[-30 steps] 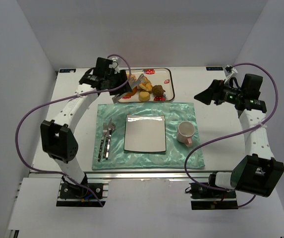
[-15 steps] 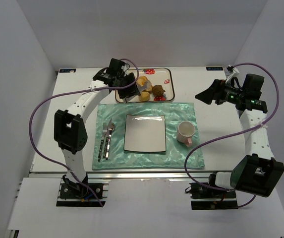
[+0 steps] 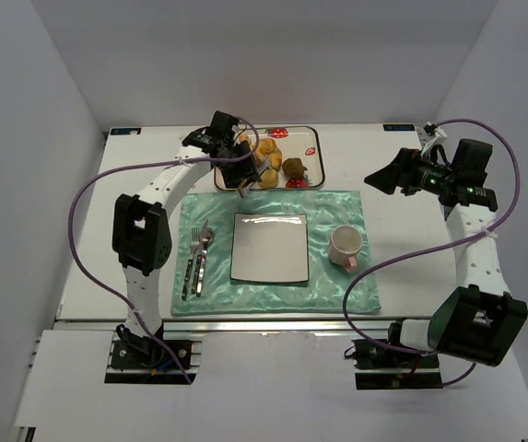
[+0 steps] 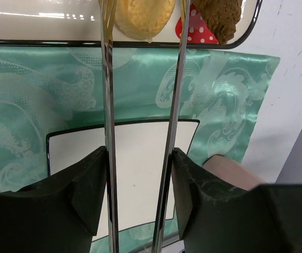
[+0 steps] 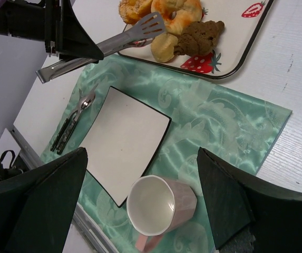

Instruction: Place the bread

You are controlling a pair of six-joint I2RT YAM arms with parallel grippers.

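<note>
Left jaws (image 4: 139, 158) are partly closed, clamped on both arms of the metal tongs (image 4: 107, 105). The arms run straight out ahead of the jaws toward the tray (image 5: 230, 31). Bread (image 5: 178, 7) is on the tray, ahead of the left jaws, at the tong head. Can't tell if the head touches it.

Left wrist view: small pale bun (image 4: 143, 16) shows between the two tong arms, brown cake (image 4: 216, 18) just right of it. White square plate (image 4: 71, 145) lies below the left jaws, on the green mat (image 5: 219, 121).

Right jaws (image 5: 141, 153) are spread wide, gripping nothing, raised over the right side of the bench (image 3: 402, 249) and well apart from the bread. Pink cup (image 5: 153, 205) sits below them on the mat.
</note>
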